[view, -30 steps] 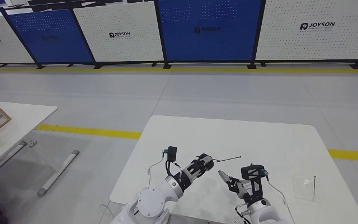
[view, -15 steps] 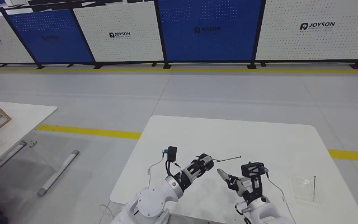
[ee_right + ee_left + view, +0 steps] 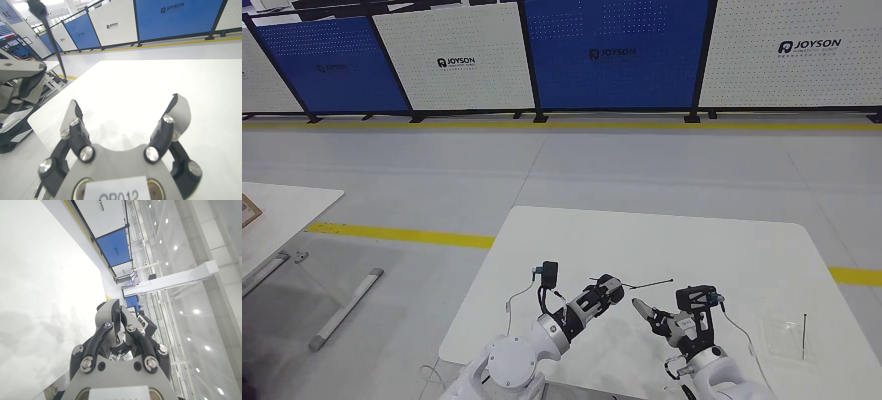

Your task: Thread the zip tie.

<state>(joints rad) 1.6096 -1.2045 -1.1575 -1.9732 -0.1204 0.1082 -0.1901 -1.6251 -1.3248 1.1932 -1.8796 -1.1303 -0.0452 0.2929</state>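
Note:
Two thin black zip ties (image 3: 644,284), joined end to end, are held level above the white table (image 3: 692,235), and my left gripper (image 3: 609,289) is shut on one of them near one end. In the left wrist view the pads of the left gripper (image 3: 120,313) pinch the thin strap between them. My right gripper (image 3: 646,313) sits just right of the left one, below the ties' free length, and is open. In the right wrist view the right gripper (image 3: 125,103) stands wide apart with nothing between its fingers, and the zip ties rise from the left gripper (image 3: 24,79) off to the side.
A clear plastic bag (image 3: 780,336) lies near the table's right edge with a third black zip tie (image 3: 804,333) beside it. The table's front edge runs close under both arms. Blue and white partition panels (image 3: 612,55) stand far behind.
The right arm has shifted slightly to the right, its gripper still open. The left gripper and the zip ties have stayed where they were.

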